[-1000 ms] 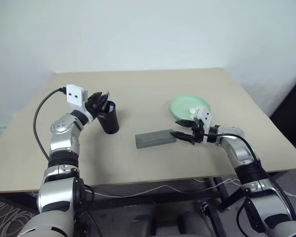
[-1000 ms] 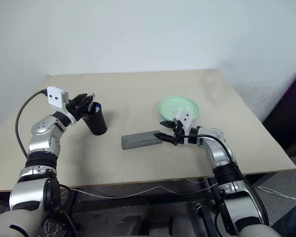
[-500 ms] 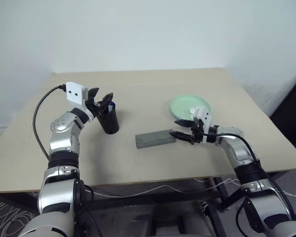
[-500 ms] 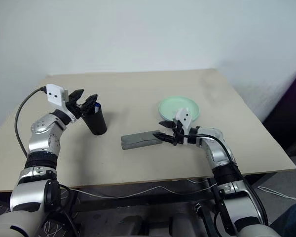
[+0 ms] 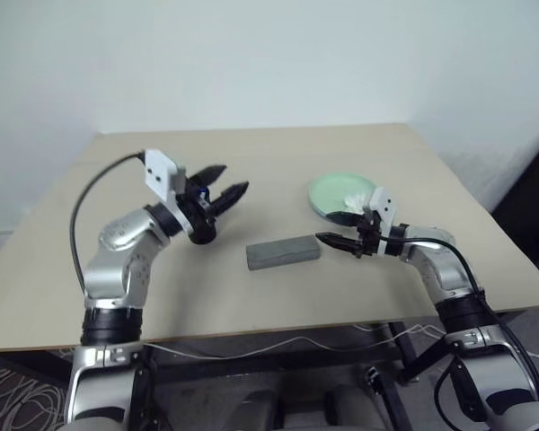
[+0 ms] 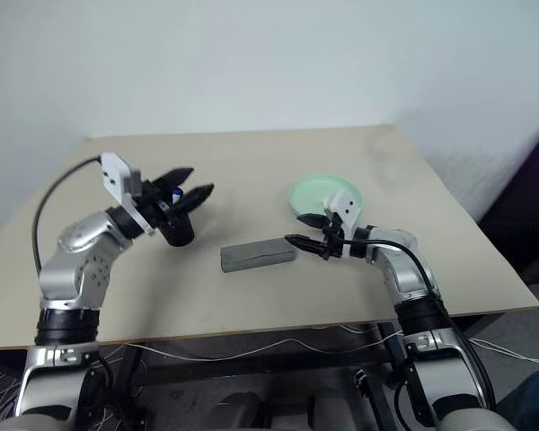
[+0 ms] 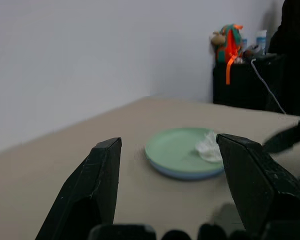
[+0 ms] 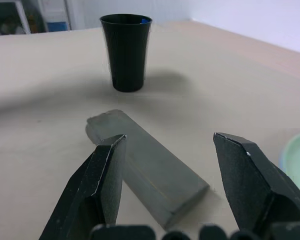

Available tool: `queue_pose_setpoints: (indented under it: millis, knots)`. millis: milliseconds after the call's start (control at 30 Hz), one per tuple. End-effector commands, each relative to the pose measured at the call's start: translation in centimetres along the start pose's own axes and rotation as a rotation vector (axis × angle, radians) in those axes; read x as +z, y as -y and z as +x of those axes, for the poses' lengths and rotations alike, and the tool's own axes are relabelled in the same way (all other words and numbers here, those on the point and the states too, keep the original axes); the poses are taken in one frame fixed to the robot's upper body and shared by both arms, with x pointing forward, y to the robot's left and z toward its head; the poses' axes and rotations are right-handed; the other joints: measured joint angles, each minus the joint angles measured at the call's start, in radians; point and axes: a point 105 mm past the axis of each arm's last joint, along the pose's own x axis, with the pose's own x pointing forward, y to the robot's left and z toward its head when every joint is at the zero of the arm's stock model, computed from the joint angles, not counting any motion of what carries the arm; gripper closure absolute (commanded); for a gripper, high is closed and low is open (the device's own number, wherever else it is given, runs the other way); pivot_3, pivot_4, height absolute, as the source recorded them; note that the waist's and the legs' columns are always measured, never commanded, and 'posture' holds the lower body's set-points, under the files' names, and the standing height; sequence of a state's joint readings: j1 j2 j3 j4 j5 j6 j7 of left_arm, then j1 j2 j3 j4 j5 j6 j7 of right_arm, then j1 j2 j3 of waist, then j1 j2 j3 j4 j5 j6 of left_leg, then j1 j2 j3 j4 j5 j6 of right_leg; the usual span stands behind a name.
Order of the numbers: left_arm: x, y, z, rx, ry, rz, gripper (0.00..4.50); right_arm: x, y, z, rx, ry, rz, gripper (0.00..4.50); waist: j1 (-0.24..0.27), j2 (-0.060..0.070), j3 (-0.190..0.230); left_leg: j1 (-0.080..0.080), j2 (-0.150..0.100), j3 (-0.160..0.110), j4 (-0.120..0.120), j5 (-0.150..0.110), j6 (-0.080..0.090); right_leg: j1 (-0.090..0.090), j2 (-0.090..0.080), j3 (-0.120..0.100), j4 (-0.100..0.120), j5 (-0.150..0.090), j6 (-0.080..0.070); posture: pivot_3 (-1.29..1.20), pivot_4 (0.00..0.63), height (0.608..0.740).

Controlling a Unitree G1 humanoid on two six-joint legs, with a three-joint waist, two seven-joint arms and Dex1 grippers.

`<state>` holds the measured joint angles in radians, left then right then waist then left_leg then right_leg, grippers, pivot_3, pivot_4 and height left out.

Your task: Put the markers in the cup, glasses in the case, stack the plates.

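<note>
Left gripper [image 5: 225,186] open, empty, just above the cup [image 8: 126,51]. Right gripper [image 8: 167,187] open, empty, just beside the closed case [image 5: 283,251]. Stacked plates [image 5: 331,194] behind it.

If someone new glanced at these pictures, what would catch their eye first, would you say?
Probably the mint green plate on the table's right side, with a small white lump on it. Next, the grey case lying mid-table, and the black cup further left, just behind the open left gripper.
</note>
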<state>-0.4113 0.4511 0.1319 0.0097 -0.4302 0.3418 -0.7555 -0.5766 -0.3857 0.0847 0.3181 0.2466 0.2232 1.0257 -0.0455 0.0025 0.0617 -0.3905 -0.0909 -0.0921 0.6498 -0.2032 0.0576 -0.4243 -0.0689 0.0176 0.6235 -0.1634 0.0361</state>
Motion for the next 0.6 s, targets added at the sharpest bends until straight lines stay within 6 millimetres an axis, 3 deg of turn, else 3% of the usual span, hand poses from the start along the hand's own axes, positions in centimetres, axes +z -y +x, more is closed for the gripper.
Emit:
queue_pose_setpoints:
  millis: [33, 333, 600]
  knots:
    - [-0.9, 1.2, 0.2, 0.029, -0.014, 0.031, 1.31, 1.0, 0.7, -1.5, -0.037, 0.025, -0.037, 1.48, 0.001, 0.000, 0.000, 0.000, 0.000, 0.000, 0.000, 0.000, 0.000, 0.000, 0.000, 0.000, 0.000, 0.000, 0.000, 0.00, 0.000, 0.740]
    - [-7.4, 1.0, -2.5, 0.101, -0.180, -0.001, 1.31, -3.1, 0.3, -4.1, -0.109, -0.077, 0.032, 1.48, 0.000, 0.000, 0.000, -0.001, 0.001, 0.001, -0.001, 0.000, 0.000, -0.001, 0.000, 0.000, -0.001, 0.000, -0.001, 0.00, 0.000, 0.740]
    - [-8.4, 0.3, -4.8, 0.152, -0.188, -0.045, 1.31, -4.8, 0.0, -7.9, -0.174, -0.157, 0.079, 1.48, 0.001, 0.000, 0.000, -0.004, 0.000, 0.001, 0.001, 0.000, 0.000, 0.000, -0.003, -0.001, -0.002, -0.002, -0.003, 0.00, 0.000, 0.740]
